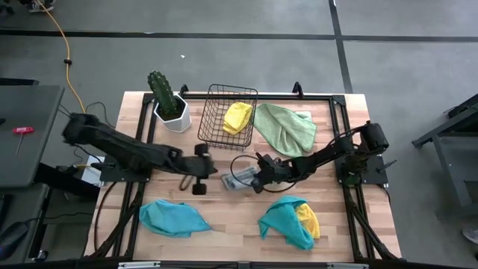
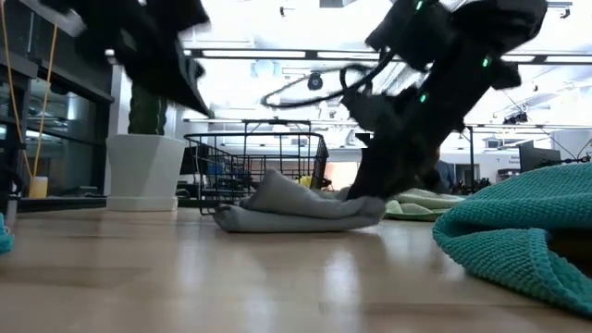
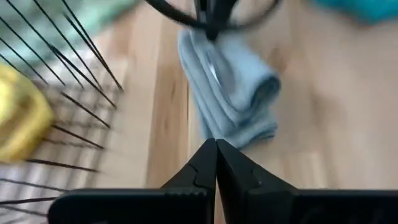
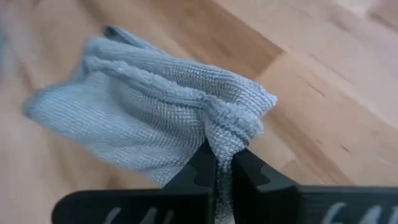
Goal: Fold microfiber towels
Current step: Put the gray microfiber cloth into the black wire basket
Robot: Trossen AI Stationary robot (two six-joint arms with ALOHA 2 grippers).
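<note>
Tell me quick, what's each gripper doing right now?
Left gripper: shut, empty, beside the folded grey microfiber towel.
Right gripper: shut on that grey towel's edge, mid-table.

grey towel (image 4: 155,112): soft cloth, fine looped weave, matt, folded in thick layers
right tool (image 4: 222,167): dark matt plastic, smooth, pinching an edge of the grey cloth
desk (image 4: 323,81): light wood planks, smooth, with a slight sheen
basket (image 1: 228,113): thin black metal wire
green towel (image 1: 285,125): soft matt cloth
plant pot (image 1: 175,116): white, smooth, faceted
</note>
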